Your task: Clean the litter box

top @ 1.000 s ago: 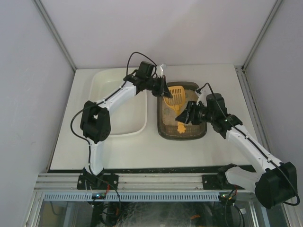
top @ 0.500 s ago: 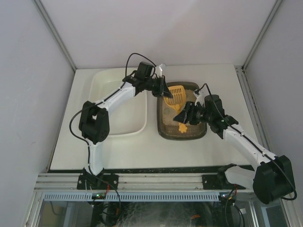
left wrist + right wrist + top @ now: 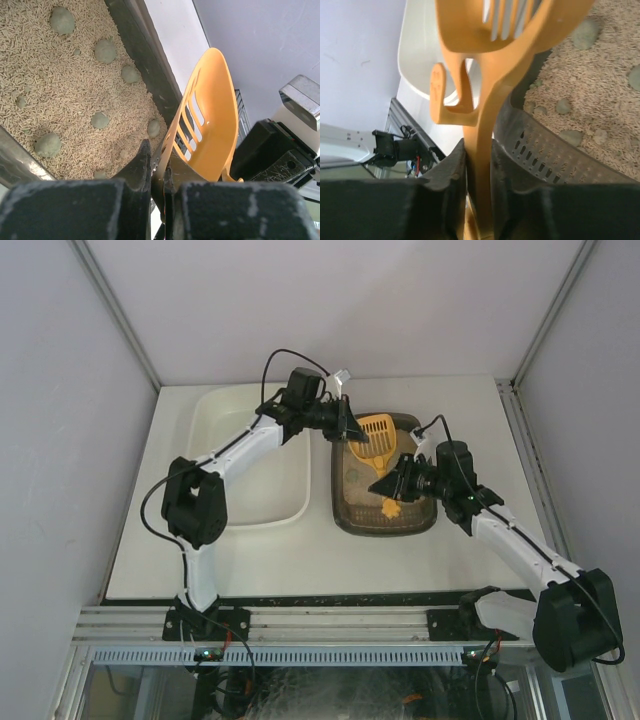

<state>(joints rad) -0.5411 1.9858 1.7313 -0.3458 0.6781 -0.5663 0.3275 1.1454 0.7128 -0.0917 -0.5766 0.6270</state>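
Top external view: the litter box point(image 3: 384, 531) sits on the white worktop point(image 3: 300, 560) right of centre, just beside a larger white tub point(image 3: 240, 475) on its left. A yellow slotted scoop point(image 3: 375, 432) hangs over the box, its head toward the far end and its handle running toward the near side. The left gripper point(image 3: 348, 427) reaches in from the left over the box's far left corner and meets the scoop's head; the right gripper point(image 3: 390, 485) comes in from the right at the handle.

In the left wrist view the fingers point(image 3: 142, 165) are nearly together, pinching the thin edge of the scoop's head. Below lies beige pellet litter point(image 3: 60, 90) dotted with grey-green clumps point(image 3: 62, 20).

In the right wrist view the fingers point(image 3: 452, 172) press on either side of the handle, clamped on it. A hook-shaped tab point(image 3: 437, 95) branches off the handle's left side.
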